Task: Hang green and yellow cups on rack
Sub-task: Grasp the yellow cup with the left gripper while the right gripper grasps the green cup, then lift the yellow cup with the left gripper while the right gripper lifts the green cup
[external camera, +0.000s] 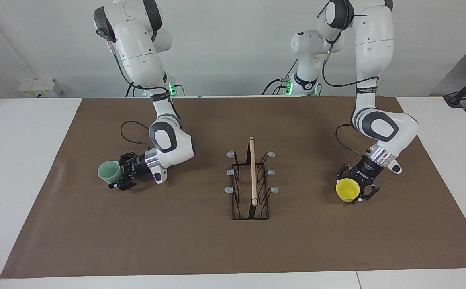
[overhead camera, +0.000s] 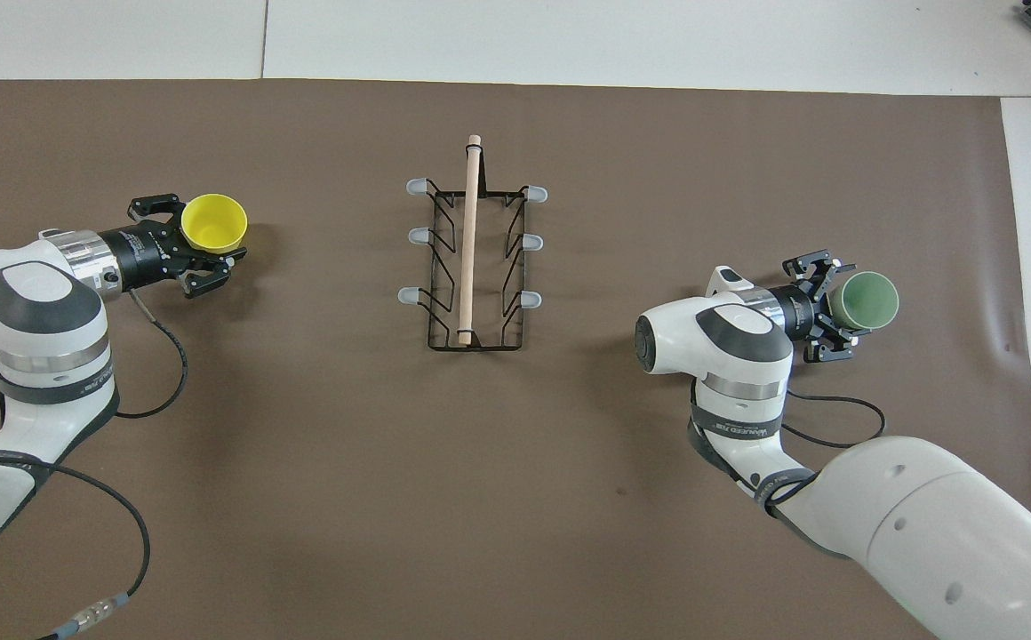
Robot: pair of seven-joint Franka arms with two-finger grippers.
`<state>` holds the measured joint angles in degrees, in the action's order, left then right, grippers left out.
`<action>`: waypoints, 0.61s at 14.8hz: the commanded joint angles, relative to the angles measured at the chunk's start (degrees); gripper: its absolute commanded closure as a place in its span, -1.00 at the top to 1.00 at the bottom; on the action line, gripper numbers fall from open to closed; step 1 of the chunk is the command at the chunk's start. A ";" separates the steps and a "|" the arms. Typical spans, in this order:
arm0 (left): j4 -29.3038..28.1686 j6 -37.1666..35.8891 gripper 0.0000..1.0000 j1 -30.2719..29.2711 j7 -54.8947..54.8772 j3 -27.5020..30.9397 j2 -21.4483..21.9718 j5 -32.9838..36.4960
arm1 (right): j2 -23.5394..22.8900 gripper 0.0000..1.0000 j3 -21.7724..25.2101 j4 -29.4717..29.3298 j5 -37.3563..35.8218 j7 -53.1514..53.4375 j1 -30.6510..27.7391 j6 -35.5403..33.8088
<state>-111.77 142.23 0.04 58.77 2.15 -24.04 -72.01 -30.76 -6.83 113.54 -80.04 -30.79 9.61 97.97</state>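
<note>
While between left jaws: yellow cup (tilted) | green cup at right jaws

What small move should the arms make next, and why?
Probably lift both cups and carry them toward the rack. The left gripper is around the yellow cup, the right gripper is around the green cup, and no prong holds a cup.

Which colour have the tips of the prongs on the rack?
Grey; the rack shows them best in the overhead view.
</note>
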 commanded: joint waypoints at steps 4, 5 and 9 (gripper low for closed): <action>-0.20 14.44 -1.00 7.77 -6.55 1.10 2.50 -0.06 | -0.01 -1.00 -0.55 0.89 -1.44 4.05 -0.91 0.64; -0.29 18.57 -1.00 9.00 -6.74 1.19 3.20 -0.06 | 0.08 -1.00 -0.55 0.45 -1.00 4.59 -0.65 0.55; -0.47 30.01 -1.00 12.70 -6.82 1.19 5.84 0.03 | 2.01 -1.00 -1.34 -6.74 11.54 4.33 0.06 1.16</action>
<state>-111.03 168.43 10.91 53.08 2.33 -20.57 -71.92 -30.31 -7.26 110.22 -73.98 -26.32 9.80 98.31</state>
